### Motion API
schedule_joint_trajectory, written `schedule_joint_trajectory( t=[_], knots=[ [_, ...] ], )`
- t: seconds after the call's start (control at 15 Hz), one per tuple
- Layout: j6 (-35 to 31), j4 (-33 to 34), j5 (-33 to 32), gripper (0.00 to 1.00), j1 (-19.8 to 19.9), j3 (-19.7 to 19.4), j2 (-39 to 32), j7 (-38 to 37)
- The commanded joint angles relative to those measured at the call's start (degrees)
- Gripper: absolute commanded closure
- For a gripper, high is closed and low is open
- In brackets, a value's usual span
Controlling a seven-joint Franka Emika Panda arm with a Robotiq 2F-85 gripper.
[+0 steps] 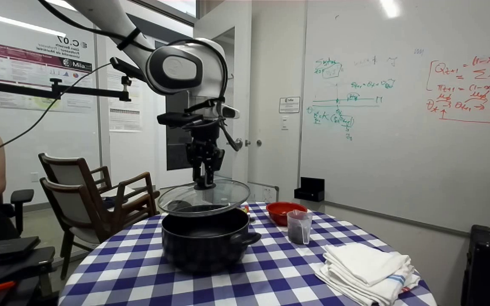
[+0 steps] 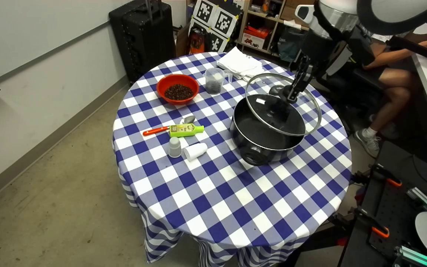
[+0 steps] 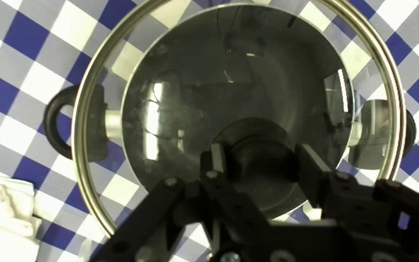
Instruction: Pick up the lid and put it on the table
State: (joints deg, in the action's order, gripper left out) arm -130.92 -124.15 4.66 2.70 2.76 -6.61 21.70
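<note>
Over the table (image 2: pixel 232 200) at two o'clock in an exterior view, fingers (image 3: pixel 309 171) clamp the glass lid (image 2: pixel 282 115), lifted but unplaced.

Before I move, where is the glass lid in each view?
In an exterior view, the lid is slightly left of and below centre.
In an exterior view, the lid is right of and slightly above centre.
Wrist view: the lid fills the middle, cut off at the top.
Landmark in all three: the black pot beneath it.
</note>
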Motion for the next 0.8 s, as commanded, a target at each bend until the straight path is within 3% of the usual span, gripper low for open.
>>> schedule_joint_trajectory(
  t=[0.0, 0.27, 0.73],
  knots=[
    [-1.20, -9.59, -0.52, 0.75, 1.20, -2.82, 8.59, -2.50],
    [-1.39, -18.04, -1.21, 0.75, 3.44, -6.95, 14.00, -6.44],
    [-7.43, -31.55, -0.56, 0.75, 8.32, -13.39, 20.52, -11.76]
  ],
)
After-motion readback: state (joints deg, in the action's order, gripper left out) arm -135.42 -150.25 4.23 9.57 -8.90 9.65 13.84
